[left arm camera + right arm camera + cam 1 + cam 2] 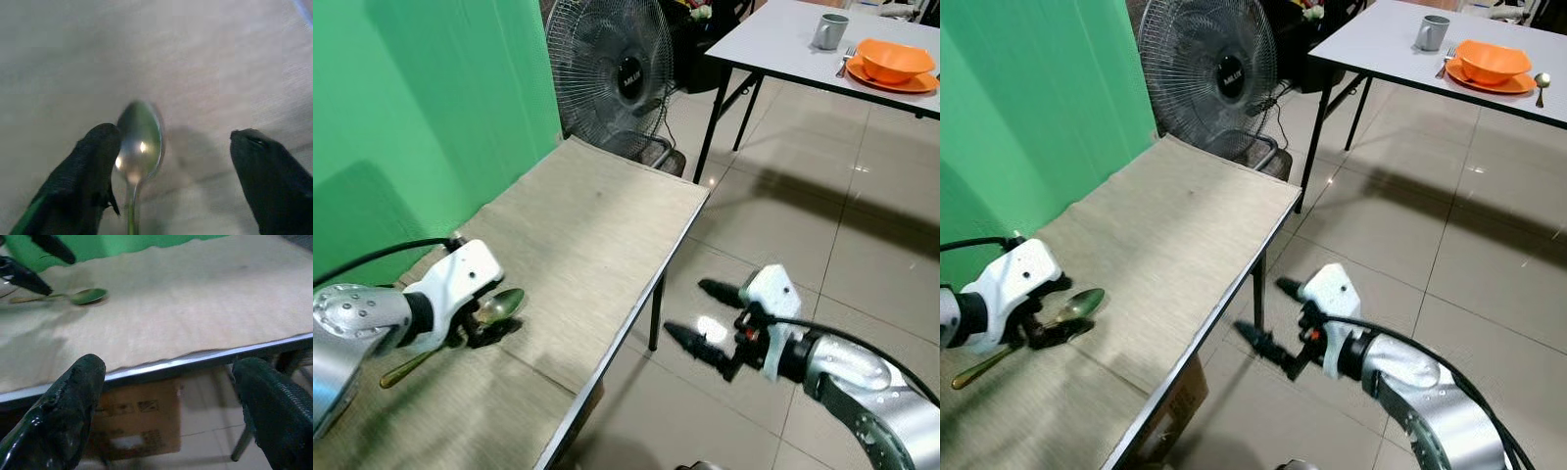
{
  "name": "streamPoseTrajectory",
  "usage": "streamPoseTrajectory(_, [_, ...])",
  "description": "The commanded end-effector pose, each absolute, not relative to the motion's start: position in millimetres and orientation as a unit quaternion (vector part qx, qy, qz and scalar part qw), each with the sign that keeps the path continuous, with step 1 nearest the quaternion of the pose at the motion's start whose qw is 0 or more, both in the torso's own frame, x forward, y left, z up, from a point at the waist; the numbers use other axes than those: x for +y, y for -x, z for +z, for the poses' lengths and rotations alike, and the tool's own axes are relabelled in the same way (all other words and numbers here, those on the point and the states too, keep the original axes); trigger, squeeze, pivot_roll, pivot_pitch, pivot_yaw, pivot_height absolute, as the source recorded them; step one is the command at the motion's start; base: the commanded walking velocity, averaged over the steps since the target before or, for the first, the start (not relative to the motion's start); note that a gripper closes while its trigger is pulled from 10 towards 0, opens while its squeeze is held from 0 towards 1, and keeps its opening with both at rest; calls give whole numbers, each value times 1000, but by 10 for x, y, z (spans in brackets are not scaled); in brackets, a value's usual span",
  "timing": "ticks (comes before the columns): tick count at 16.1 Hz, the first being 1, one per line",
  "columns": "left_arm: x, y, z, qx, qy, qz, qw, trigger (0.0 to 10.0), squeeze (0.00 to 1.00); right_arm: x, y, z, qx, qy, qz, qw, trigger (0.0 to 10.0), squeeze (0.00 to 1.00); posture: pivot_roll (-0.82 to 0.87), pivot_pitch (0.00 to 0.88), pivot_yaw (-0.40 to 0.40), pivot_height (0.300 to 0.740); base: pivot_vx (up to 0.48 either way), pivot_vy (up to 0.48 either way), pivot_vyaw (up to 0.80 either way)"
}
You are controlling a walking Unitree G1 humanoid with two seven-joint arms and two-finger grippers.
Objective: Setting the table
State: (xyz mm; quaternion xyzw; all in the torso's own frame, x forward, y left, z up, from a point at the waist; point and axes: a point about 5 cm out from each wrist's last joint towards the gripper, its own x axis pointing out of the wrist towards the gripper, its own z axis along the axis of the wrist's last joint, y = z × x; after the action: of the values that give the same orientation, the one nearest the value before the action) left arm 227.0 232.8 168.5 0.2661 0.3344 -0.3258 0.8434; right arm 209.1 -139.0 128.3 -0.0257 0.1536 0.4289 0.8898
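In the left eye view, one spoon (pixel 460 331) is lying at the lower left of the frame on the near table (pixel 597 225), which is covered by a beige mat. The left gripper (pixel 481 333) is sitting over the spoon's neck, just behind the bowl; its fingers are hard to separate here. The right gripper (pixel 705 318) is hanging at lower centre over bare tiled floor (pixel 822 245), off the table's long edge, with its two fingers spread wide and nothing between them. One fan (pixel 612 73) is standing at the table's far end. At the upper right, a second table (pixel 773 39) is carrying one grey cup (pixel 829 31), one orange bowl (pixel 895 59) on an orange plate and a fork.

In the right eye view, another spoon (pixel 1541 83) is lying beside that plate.

In the left wrist view, the fingers are standing apart either side of the spoon; one is hovering over the bowl's edge, the other is clear.

In the right wrist view, the fingers are gaping below the table edge, and one cardboard box (pixel 139 423) is sitting underneath.
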Motion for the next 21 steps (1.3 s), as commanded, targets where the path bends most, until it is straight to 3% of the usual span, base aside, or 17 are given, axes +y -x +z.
streamPoseTrajectory(1, [2403, -2239, 1645, 365, -270, -318, 832, 10000, 1000, -1362, -2033, 1307, 156, 27, 451, 878, 10000, 0, 84, 1, 47, 740, 0, 0, 0])
streamPoseTrajectory(2, [2407, -2223, 1644, 371, -266, -319, 831, 10000, 1000, -1362, -2017, 1303, 159, 29, 455, 875, 10000, 0, 82, 1, 49, 740, 0, 0, 0])
streamPoseTrajectory(3, [2392, -2186, 1640, 380, -251, -324, 829, 10000, 851, -1365, -1989, 1304, 162, 33, 465, 870, 10000, 0, 82, 3, 52, 740, 0, 0, 0])
streamPoseTrajectory(6, [2509, -2158, 1499, 423, -241, -285, 826, 10000, 0, -1362, -1967, 1317, 161, 36, 474, 865, 10000, 0, 83, 6, 49, 740, 0, 0, 0])
streamPoseTrajectory(11, [2628, -2309, 1381, 423, -191, -217, 859, 10000, 0, -1341, -1950, 1321, 162, 32, 483, 860, 10000, 0, 81, 8, 46, 740, 0, 0, 0])
streamPoseTrajectory(14, [2625, -2370, 1339, 416, -201, -216, 860, 10000, 0, -1339, -1943, 1318, 163, 31, 485, 859, 10000, 0, 77, 8, 50, 740, 0, 0, 0])
streamPoseTrajectory(15, [2636, -2388, 1302, 419, -209, -214, 858, 8196, 0, -1339, -1943, 1317, 163, 31, 485, 858, 10000, 0, 78, 8, 49, 740, 0, 0, 0])
streamPoseTrajectory(16, [2637, -2405, 1282, 420, -210, -214, 857, 4118, 0, -1339, -1943, 1317, 164, 31, 486, 858, 10000, 0, 78, 10, 49, 740, 0, 0, 0])
streamPoseTrajectory(18, [2636, -2430, 1250, 425, -217, -219, 851, 118, 0, -1334, -1934, 1319, 165, 30, 490, 856, 10000, 0, 77, 10, 50, 740, 0, 0, 0])
streamPoseTrajectory(21, [2629, -2491, 1217, 419, -210, -222, 855, 0, 0, -1324, -1912, 1332, 166, 22, 500, 850, 10000, 0, 75, 10, 50, 740, 0, 0, 0])
